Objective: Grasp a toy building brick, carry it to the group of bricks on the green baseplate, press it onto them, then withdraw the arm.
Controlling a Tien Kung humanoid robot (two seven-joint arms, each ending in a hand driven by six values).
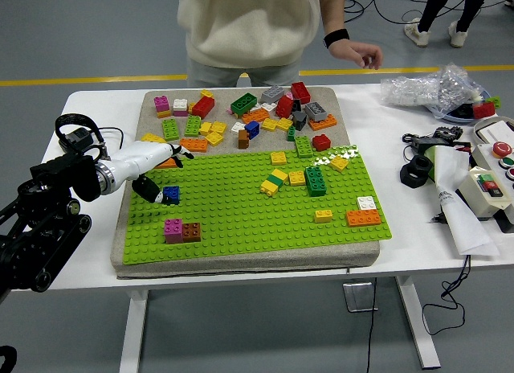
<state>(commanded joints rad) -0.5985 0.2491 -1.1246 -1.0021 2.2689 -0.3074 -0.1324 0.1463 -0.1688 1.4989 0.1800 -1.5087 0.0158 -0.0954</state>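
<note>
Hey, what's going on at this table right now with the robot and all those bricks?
The robot's left hand is reaching over the left side of the green baseplate, its fingers at a blue brick there; whether they grip it can't be told. A pink and brown pair of bricks sits just in front. More loose bricks lie in a pile at the far edge. A person stands behind the table, one hand raised off it.

A crumpled clear plastic bag (430, 90) lies far right, near a button box (491, 182).
</note>
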